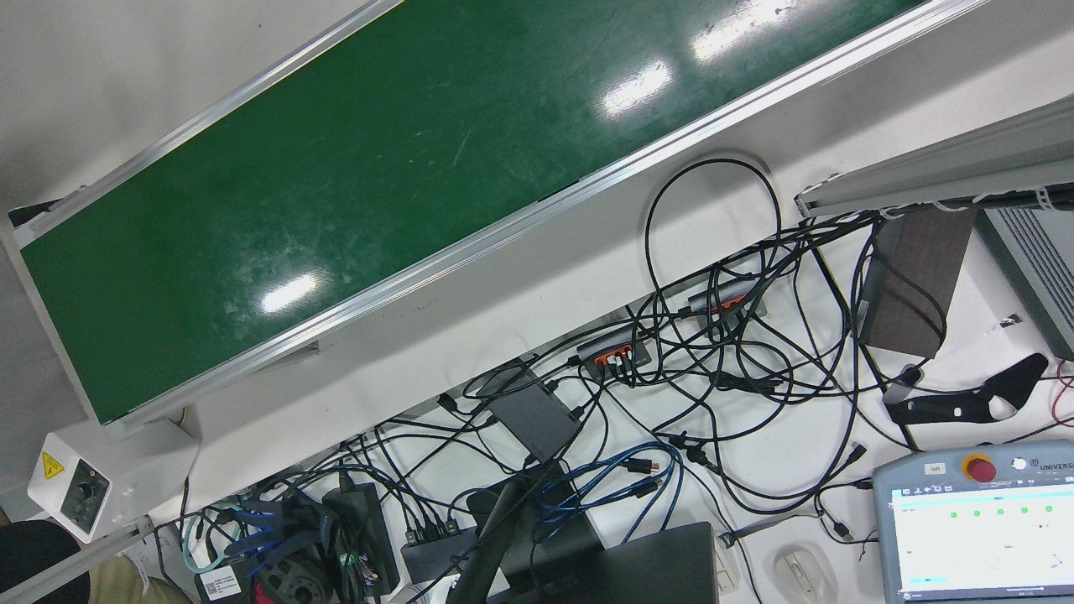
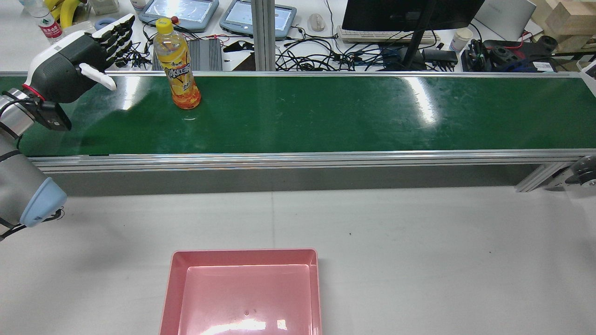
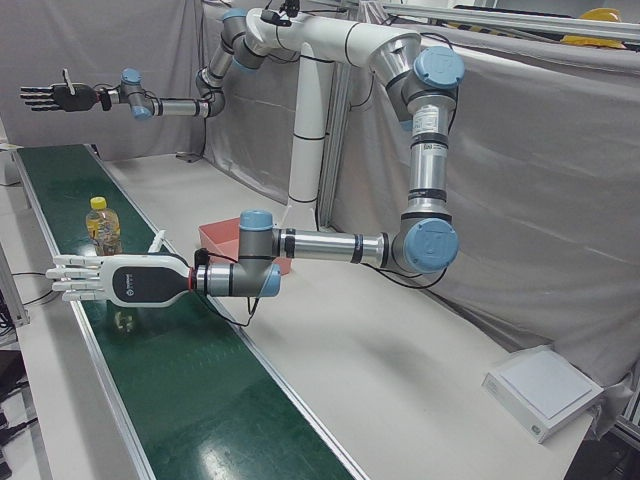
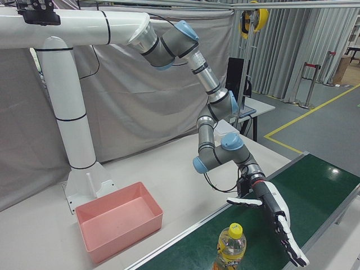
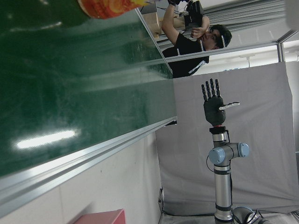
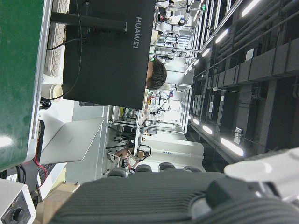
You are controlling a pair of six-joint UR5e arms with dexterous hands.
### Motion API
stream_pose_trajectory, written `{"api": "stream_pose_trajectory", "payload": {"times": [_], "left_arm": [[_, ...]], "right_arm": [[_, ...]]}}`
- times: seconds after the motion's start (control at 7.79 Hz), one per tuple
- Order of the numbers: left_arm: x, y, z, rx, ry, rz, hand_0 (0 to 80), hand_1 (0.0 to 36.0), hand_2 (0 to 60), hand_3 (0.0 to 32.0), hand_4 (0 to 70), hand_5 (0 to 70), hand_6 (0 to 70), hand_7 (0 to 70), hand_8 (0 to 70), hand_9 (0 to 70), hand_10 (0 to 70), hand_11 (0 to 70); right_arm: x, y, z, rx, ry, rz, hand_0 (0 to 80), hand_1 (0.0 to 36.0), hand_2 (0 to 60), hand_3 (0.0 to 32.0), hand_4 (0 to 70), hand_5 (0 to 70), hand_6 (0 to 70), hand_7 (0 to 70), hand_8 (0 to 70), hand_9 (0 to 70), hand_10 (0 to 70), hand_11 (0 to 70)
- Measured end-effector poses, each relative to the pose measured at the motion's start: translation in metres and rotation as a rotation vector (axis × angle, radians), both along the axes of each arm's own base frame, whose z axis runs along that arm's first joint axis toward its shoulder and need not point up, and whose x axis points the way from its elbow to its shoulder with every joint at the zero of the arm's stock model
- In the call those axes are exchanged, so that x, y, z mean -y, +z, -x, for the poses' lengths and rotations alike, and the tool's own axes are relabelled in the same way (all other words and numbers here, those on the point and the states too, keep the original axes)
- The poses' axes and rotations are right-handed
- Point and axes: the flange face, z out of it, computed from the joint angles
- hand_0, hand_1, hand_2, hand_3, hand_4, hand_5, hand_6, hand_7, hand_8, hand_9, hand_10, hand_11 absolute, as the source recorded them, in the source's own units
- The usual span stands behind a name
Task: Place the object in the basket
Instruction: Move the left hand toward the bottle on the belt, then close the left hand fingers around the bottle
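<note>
Bottle on the belt, not yet grasped

The orange drink bottle (image 2: 177,70) stands upright on the green conveyor belt (image 2: 326,111), toward 11 o'clock in the rear view; the pink basket (image 2: 242,293) sits empty on the grey worktop (image 2: 419,242) at 6 o'clock. The left hand (image 2: 77,58) hovers at the bottle's 9 o'clock, fingers (image 2: 116,32) spread wide, holding nothing. The right hand (image 3: 55,97) is raised afar, likewise spread. Grasp, carry and release all remain.

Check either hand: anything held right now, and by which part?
Nothing held. Left hand is open beside the bottle on the belt, apart from it. Right hand is open in the air at the far end.
</note>
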Motion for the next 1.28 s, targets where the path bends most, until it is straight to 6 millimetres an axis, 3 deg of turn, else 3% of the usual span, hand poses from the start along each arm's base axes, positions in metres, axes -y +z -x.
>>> {"api": "stream_pose_trajectory", "payload": {"times": [0.51, 0.77, 1.28], "left_arm": [[-0.007, -0.006, -0.035, -0.011, 0.024, -0.002, 56.0, 2.5, 0.0, 0.0, 9.5, 5.6, 0.0, 0.0, 0.0, 0.0, 1.4, 3.6], [-0.008, -0.008, -0.040, -0.019, 0.025, -0.006, 56.3, 2.5, 0.0, 0.0, 10.0, 5.8, 0.0, 0.0, 0.0, 0.0, 1.1, 3.1], [0.013, -0.016, -0.053, -0.029, 0.027, -0.010, 57.4, 2.8, 0.0, 0.0, 11.4, 7.6, 0.0, 0.0, 0.0, 0.0, 1.3, 3.4]], "right_arm": [[0.000, 0.000, 0.000, 0.000, 0.000, 0.000, 0.0, 0.0, 0.0, 0.0, 0.0, 0.0, 0.0, 0.0, 0.0, 0.0, 0.0, 0.0], [0.000, 0.000, 0.000, 0.000, 0.000, -0.001, 0.0, 0.0, 0.0, 0.0, 0.0, 0.0, 0.0, 0.0, 0.0, 0.0, 0.0, 0.0], [0.000, -0.001, 0.000, 0.000, 0.000, -0.002, 0.0, 0.0, 0.0, 0.0, 0.0, 0.0, 0.0, 0.0, 0.0, 0.0, 0.0, 0.0]]}}
